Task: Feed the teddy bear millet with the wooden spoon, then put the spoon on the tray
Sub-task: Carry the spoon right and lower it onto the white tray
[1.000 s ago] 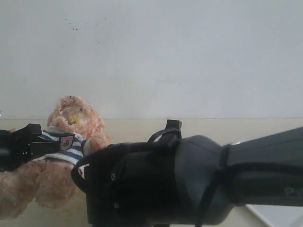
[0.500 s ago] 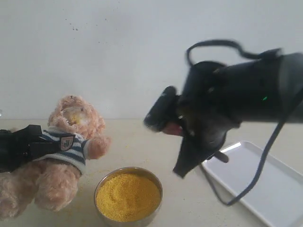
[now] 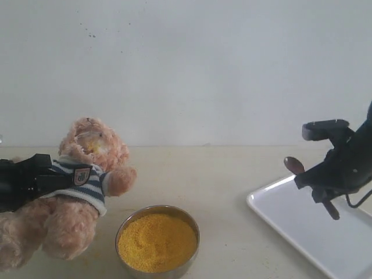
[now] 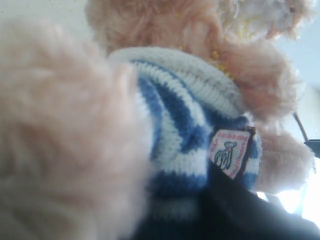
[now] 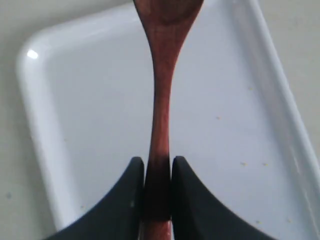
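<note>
The teddy bear [image 3: 87,152] leans back at the left, yellow grains on its muzzle. My left gripper [image 3: 53,180] is shut on its striped torso. In the left wrist view one dark finger [image 4: 240,210] presses the striped shirt [image 4: 185,115] beside the badge [image 4: 230,152]. The millet [image 3: 157,242] fills a round metal bowl in front of the bear. At the right, my right gripper [image 3: 321,185] is shut on the wooden spoon [image 3: 294,165] and holds it above the far end of the white tray [image 3: 290,224]. The fingers [image 5: 131,185] pinch the spoon [image 5: 162,90] by its handle over the tray [image 5: 85,100].
The metal bowl's rim [image 3: 122,228] stands between the bear and the tray on the beige table [image 3: 221,180]. A plain white wall rises behind. A few loose yellow grains lie on the tray floor [image 5: 243,163].
My right arm has swung away from close in front of the camera to the right, carrying the spoon over the tray. The left gripper and the bear have stayed put.
</note>
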You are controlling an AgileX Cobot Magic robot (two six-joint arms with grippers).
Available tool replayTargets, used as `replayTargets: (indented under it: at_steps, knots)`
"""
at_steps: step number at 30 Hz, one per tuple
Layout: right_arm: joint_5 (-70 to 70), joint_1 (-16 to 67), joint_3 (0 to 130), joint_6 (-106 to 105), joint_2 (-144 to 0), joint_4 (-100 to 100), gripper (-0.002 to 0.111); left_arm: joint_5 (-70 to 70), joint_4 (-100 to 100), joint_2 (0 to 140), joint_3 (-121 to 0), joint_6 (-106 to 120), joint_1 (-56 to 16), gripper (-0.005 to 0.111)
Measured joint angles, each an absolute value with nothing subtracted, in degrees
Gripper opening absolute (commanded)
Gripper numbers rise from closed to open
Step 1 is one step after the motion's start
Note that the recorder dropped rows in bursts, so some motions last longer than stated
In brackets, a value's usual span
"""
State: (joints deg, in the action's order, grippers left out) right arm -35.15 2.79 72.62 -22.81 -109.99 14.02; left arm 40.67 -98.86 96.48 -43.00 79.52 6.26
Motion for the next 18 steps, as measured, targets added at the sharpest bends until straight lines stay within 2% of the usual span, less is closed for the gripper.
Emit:
replayTargets:
  at_steps: [14, 18]
  knots:
    - [-37.02, 2.84, 72.58, -25.67, -116.89, 18.00, 0.000, 40.67, -98.86, 96.48, -43.00, 79.62, 6.26, 0.004]
    - [-37.15, 2.84, 72.58, -25.67, -117.02, 17.88, 0.004, 40.67, -98.86, 96.48, -43.00, 80.10, 6.26, 0.004]
